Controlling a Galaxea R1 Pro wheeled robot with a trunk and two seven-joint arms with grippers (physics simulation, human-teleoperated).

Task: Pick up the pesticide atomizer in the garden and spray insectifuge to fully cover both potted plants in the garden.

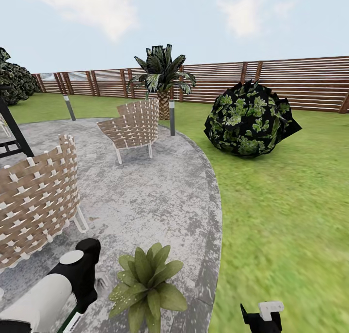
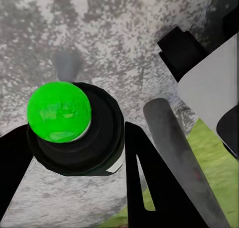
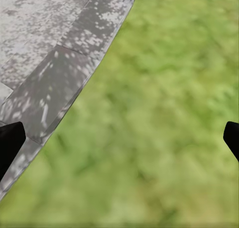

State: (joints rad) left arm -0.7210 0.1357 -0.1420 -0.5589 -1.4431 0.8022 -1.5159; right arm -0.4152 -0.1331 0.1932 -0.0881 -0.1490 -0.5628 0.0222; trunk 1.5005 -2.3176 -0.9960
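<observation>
1. The left gripper (image 2: 74, 133) holds a dark round-bodied thing with a bright green top, seen end-on in the left wrist view. I take it for the pesticide atomizer (image 2: 74, 131), though no label or spray head shows from this angle.
2. In the head view the left arm (image 1: 53, 287) comes in low at the left, over the grey paved circle (image 1: 160, 197).
3. The right gripper (image 3: 119, 138) is wide and holds nothing: its two dark fingertips (image 3: 10, 143) sit at opposite edges of the right wrist view, with lawn (image 3: 164, 113) and the paving's edge between them.
4. One potted plant (image 1: 148, 284), a low rosette of pointed leaves, stands on the paving just beside the left arm. Its pot is hidden under the leaves.
5. Farther off are two woven chairs (image 1: 133, 127), a palm (image 1: 162, 78), a dark shrub (image 1: 249, 117) and the slatted fence (image 1: 291, 83).
6. As I judge it, the pick-up looks done and the robot is near one plant. Spraying both plants remains.
</observation>
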